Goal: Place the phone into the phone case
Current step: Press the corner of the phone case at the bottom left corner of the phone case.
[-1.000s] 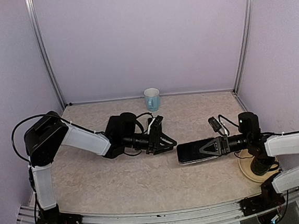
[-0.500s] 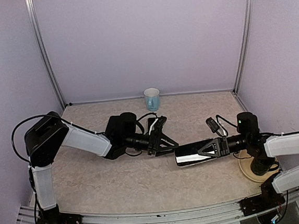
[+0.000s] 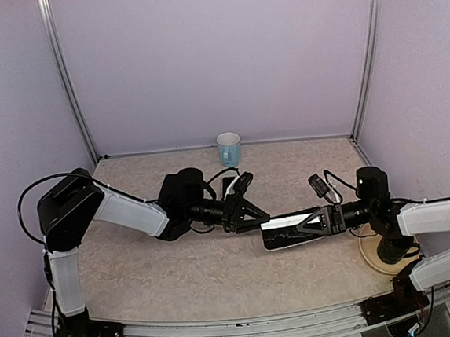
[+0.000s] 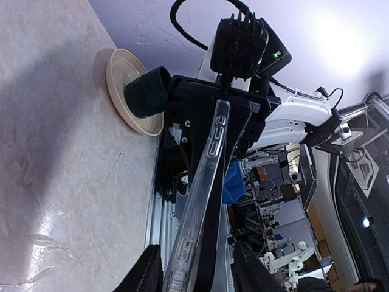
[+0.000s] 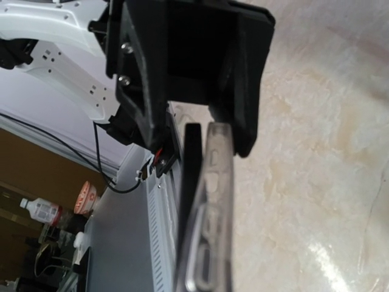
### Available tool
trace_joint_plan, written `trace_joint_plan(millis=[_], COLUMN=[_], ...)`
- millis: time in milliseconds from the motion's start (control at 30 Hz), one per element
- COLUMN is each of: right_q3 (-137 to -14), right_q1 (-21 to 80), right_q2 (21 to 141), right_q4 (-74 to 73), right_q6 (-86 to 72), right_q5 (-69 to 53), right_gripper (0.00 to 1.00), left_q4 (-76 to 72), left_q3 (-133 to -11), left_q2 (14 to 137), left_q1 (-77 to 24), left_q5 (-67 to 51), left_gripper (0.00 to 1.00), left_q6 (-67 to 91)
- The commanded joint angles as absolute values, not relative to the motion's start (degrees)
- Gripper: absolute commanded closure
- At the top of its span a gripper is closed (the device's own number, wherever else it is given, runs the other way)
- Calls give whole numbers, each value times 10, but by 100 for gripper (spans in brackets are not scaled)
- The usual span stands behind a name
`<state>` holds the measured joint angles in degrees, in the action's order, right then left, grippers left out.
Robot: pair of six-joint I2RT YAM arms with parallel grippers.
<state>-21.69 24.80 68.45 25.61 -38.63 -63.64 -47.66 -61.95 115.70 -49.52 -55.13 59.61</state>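
My right gripper (image 3: 318,222) is shut on the right end of a black phone (image 3: 286,237) and a clear phone case (image 3: 286,221), held together on edge above the table. My left gripper (image 3: 250,213) is open, with its fingers on either side of their left end. In the left wrist view the clear case (image 4: 206,164) and the phone (image 4: 209,228) run side by side between my two dark fingertips (image 4: 146,274). In the right wrist view the phone (image 5: 191,182) and the case (image 5: 216,201) are seen edge-on, reaching into the left gripper (image 5: 182,61).
A light blue mug (image 3: 229,148) stands at the back wall. A beige plate (image 3: 372,260) with a dark cup (image 3: 391,250) sits by the right arm; both also show in the left wrist view, the plate (image 4: 121,91) and the cup (image 4: 149,91). A metal rail (image 3: 223,326) runs along the table's near edge.
The right gripper has tipped the phone and case onto their edge. The left gripper has shifted slightly right, and its open fingers now straddle their left end.
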Motion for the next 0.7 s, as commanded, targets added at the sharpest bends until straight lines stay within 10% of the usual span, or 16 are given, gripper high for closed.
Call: trace_joint_plan(millis=[0,667], right_q3=[-233,-238], right_q1=[254,254], right_q2=[678,693], right_q4=[279,270], right_q6=[-381,-375], right_q5=[-638,-628], right_gripper=[100,100], left_q4=[-537,-574], left_q3=[-618,-617], left_q2=[1162,1174], left_q1=[-502,-501], left_q5=[-575,-579], left_gripper=[62,89], left_q6=[613,642])
